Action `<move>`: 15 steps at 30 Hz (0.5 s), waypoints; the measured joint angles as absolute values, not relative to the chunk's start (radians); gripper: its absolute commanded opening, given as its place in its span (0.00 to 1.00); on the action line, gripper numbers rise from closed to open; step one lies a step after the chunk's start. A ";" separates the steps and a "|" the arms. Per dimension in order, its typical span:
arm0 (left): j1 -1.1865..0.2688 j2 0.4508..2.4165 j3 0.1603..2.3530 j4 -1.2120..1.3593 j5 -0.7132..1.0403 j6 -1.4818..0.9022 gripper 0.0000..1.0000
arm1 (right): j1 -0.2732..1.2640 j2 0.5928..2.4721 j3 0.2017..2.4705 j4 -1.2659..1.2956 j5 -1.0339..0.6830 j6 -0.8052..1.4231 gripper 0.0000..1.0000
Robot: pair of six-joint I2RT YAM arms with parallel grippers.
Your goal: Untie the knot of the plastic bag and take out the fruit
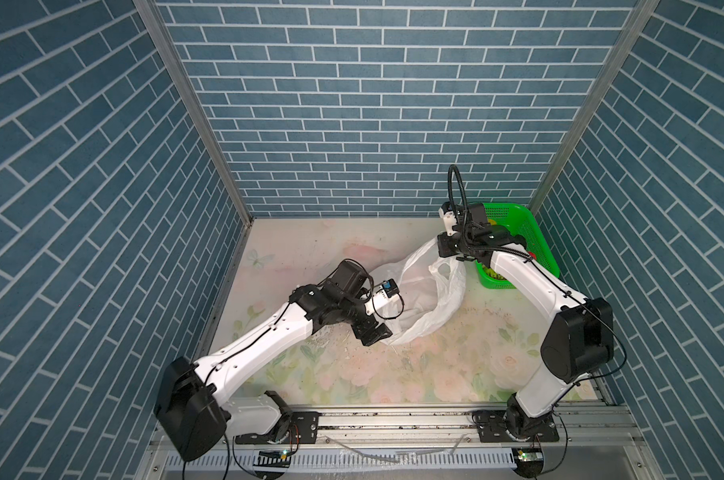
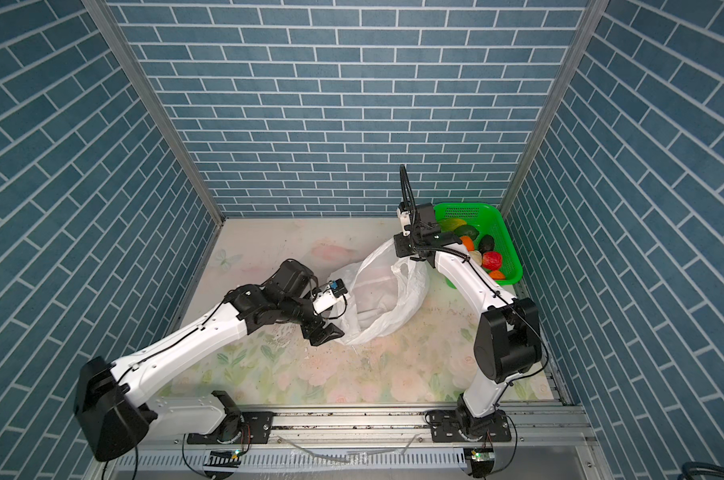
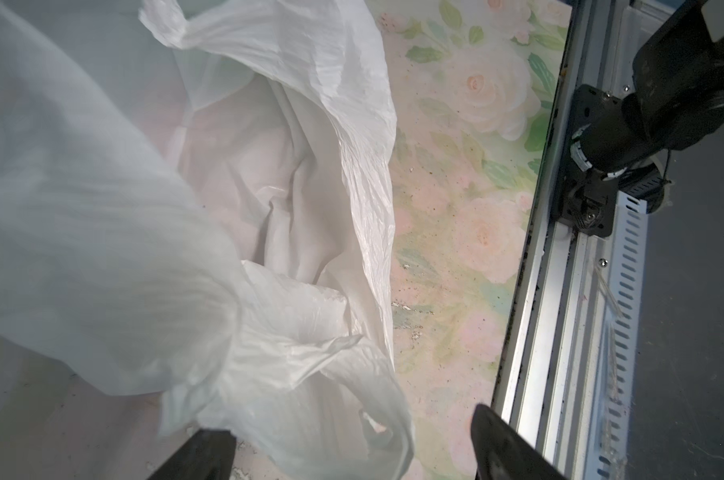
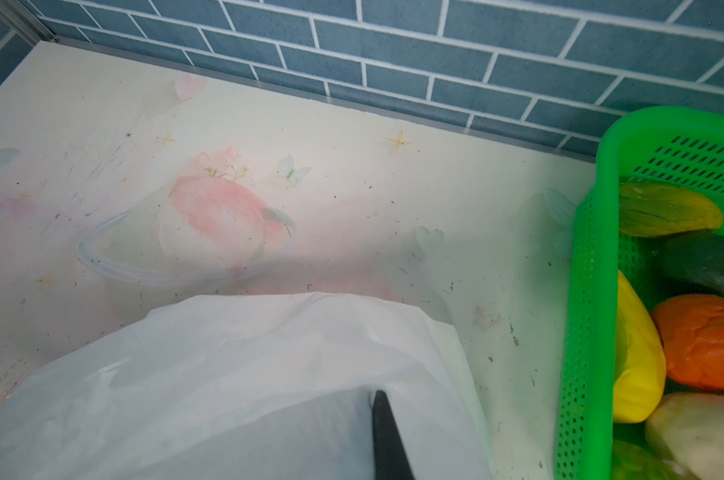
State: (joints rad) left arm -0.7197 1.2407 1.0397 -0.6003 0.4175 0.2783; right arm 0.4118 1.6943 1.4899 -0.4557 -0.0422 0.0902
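Pale floral-printed tabletop (image 1: 393,374): occupied at centre and rear right.

Thin, crinkly, translucent white plastic bag (image 1: 451,291): centre of the tabletop, mouth gaping, far rim raised to the right arm.

Green mesh plastic basket (image 2: 468,205): rear right corner, just beside the bag.

Toy fruit (image 2: 493,259), in orange, red, yellow-green, dark green and cream: lying inside the basket.

Left gripper (image 3: 347,428): jaws spread wide, loose bag handle between them, not pinched.

Right gripper (image 4: 370,405): jaws nearly together, pinching the bag's rim; one finger hidden under the film.
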 measured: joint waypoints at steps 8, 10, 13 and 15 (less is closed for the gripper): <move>-0.669 1.100 0.920 -0.476 0.332 0.186 0.89 | 0.413 1.626 1.531 -0.646 -0.167 0.118 0.78; -0.651 1.070 0.883 -0.447 0.315 0.157 0.89 | 0.413 1.564 1.521 -0.683 -0.204 0.127 0.80; -0.616 1.019 0.827 -0.404 0.286 0.104 0.90 | 0.412 1.418 1.471 -0.719 -0.252 0.143 0.84; -0.591 0.981 0.795 -0.382 0.260 0.071 0.90 | 0.412 1.323 1.430 -0.735 -0.267 0.154 0.86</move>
State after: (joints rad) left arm -0.5907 0.9813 0.7948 -0.3824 0.2600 0.0708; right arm 0.4122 1.3231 1.4296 -0.7353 -0.2668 0.1535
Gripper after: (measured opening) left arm 0.897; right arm 0.843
